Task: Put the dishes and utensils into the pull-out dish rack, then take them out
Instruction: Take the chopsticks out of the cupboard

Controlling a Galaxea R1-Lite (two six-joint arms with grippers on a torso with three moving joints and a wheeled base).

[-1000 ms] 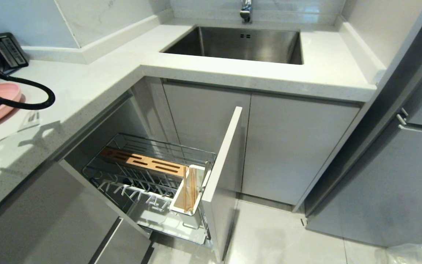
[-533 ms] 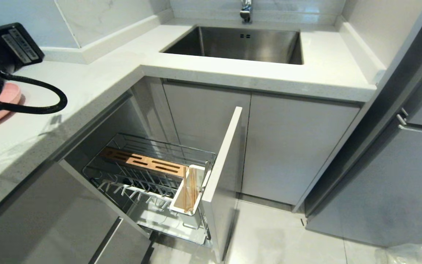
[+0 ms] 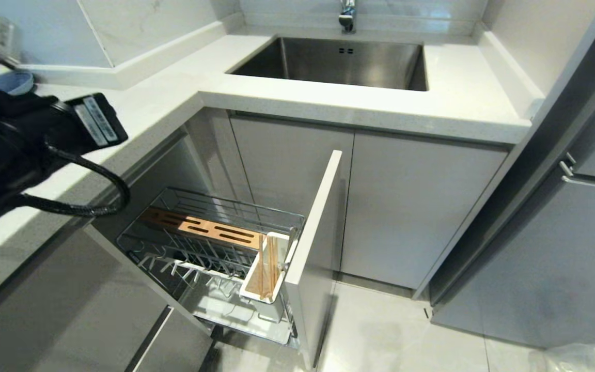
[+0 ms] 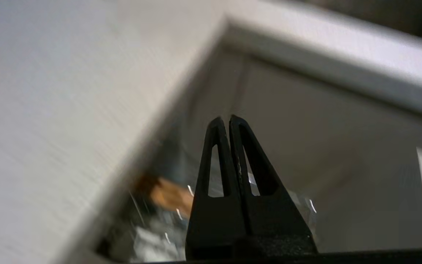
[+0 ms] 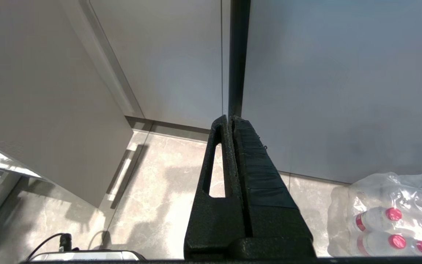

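Here the left gripper [image 4: 229,121] hangs over the white speckled tabletop [image 3: 137,111], jaws pressed together, empty, above the chrome wire rack [image 3: 209,243]; wooden chopsticks [image 3: 266,271] stand inside.

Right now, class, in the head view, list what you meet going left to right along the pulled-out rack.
Wooden bar → chopsticks in the white holder → grey door front.

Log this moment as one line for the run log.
left gripper: shut, empty, over countertop edge | right gripper: shut, parked | light-wood chopsticks: in white utensil holder | chrome wire pull-out dish rack: open
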